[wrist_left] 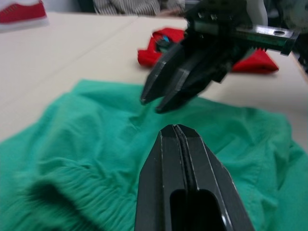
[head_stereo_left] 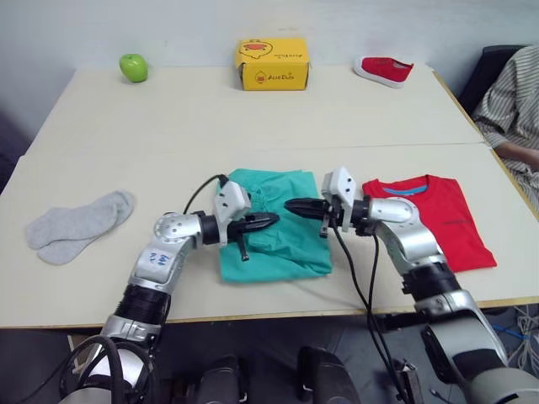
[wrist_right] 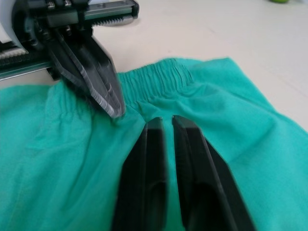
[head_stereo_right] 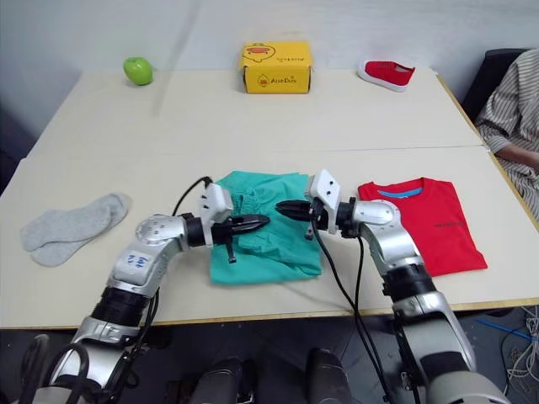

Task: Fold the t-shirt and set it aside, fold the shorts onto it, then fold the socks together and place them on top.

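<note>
On the pale beige surface point(head_stereo_left: 253, 118), the rumpled teal fabric shorts point(head_stereo_left: 282, 244) lie under both closed, empty tools, left point(head_stereo_left: 271, 220) at 9 o'clock, right point(head_stereo_left: 290, 204) at 3, tips nearly meeting.

The seated person in a striped shirt point(head_stereo_left: 515, 109) is cut off by the picture's right edge. The small dark chest print on the folded bright red cotton t-shirt point(head_stereo_left: 438, 215) is too small to read. The two grippers cover part of the crumpled teal fabric shorts point(head_stereo_left: 282, 244).

Head cameras looked forward and down over the surface point(head_stereo_left: 253, 118); both wrist cameras faced each other, close above the shorts point(wrist_left: 86, 144).
</note>
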You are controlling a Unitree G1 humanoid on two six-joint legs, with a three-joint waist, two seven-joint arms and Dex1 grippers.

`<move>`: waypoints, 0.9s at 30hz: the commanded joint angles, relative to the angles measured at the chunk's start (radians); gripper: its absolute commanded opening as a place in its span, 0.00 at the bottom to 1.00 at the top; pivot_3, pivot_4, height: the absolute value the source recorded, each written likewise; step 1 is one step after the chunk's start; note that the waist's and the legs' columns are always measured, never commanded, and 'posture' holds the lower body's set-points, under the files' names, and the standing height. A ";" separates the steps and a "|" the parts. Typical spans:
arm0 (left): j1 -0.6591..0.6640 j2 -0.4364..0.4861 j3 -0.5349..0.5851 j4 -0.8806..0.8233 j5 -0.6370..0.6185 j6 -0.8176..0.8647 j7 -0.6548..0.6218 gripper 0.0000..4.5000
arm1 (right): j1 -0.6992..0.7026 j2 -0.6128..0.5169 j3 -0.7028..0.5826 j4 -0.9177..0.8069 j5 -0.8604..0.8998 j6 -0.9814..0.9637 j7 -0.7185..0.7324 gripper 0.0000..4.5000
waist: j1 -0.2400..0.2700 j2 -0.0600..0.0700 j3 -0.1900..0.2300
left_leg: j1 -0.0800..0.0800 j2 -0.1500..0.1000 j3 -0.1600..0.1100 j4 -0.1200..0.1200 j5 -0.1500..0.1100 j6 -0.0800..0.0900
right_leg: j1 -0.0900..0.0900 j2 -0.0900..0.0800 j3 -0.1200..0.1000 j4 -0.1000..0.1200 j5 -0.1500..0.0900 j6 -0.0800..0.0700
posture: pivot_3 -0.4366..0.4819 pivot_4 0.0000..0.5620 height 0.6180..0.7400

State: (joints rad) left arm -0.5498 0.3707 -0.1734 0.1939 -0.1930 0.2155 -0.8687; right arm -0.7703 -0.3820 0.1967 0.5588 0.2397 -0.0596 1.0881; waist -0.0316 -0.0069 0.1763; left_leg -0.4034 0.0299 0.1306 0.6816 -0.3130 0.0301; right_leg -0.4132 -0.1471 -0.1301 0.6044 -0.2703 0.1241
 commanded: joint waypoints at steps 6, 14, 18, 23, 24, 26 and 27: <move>0.071 0.040 -0.025 -0.009 0.089 0.035 0.056 0.00 | -0.223 0.091 -0.054 0.496 -0.130 -0.268 -0.135 0.00 | -0.004 0.000 0.000 | 0.003 0.004 -0.003 0.001 0.000 0.000 | 0.000 -0.001 0.003 0.003 0.000 0.000 | 0.48 0.27 1.00; 0.126 -0.023 0.102 -0.086 -0.059 0.026 0.073 0.00 | -0.270 0.073 -0.154 0.616 -0.143 -0.362 -0.260 0.00 | -0.013 0.001 0.001 | 0.006 0.004 -0.002 -0.001 0.000 0.000 | 0.001 -0.002 0.006 0.006 -0.001 -0.002 | 0.48 0.27 1.00; 0.100 -0.016 0.134 -0.095 -0.083 0.035 0.067 0.00 | -0.195 0.067 -0.205 0.479 -0.054 -0.376 -0.066 0.00 | -0.012 0.002 0.001 | 0.006 0.004 -0.002 -0.001 0.000 0.000 | 0.001 -0.002 0.005 0.006 -0.001 -0.002 | 0.48 0.27 1.00; 0.019 -0.004 0.097 0.003 -0.006 0.022 0.089 0.00 | 0.079 0.053 -0.142 0.089 0.007 -0.258 0.092 0.00 | 0.007 0.002 0.001 | 0.005 0.003 -0.005 0.000 0.000 0.000 | 0.002 -0.003 0.004 0.006 -0.001 -0.002 | 0.48 0.27 1.00; 0.010 -0.004 0.088 0.024 0.009 0.016 0.094 0.00 | 0.113 0.053 -0.131 0.044 0.001 -0.243 0.091 0.00 | 0.008 0.002 0.001 | 0.005 0.002 -0.005 0.000 0.000 0.000 | 0.002 -0.003 0.004 0.006 -0.001 -0.002 | 0.48 0.27 1.00; -0.011 -0.021 0.085 0.075 0.030 0.002 0.122 0.00 | 0.177 0.053 -0.112 -0.033 -0.008 -0.219 0.077 0.00 | 0.005 0.002 0.001 | 0.005 0.001 -0.004 0.000 0.000 0.001 | 0.002 -0.003 0.004 0.006 -0.001 -0.002 | 0.48 0.27 1.00; -0.022 -0.028 0.080 0.098 0.042 -0.002 0.132 0.00 | 0.219 0.041 -0.097 -0.087 -0.016 -0.214 0.083 0.00 | 0.005 0.002 0.001 | 0.005 0.001 -0.004 0.000 0.000 0.001 | 0.002 -0.004 0.005 0.006 -0.001 -0.002 | 0.48 0.27 1.00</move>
State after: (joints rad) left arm -0.5496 0.3517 -0.0814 0.2675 -0.1757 0.2325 -0.7564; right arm -0.5681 -0.3256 0.0855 0.5785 0.2209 -0.2817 1.1672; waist -0.0264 -0.0050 0.1775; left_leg -0.3986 0.0313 0.1263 0.6820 -0.3131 0.0309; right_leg -0.4112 -0.1505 -0.1257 0.6101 -0.2711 0.1226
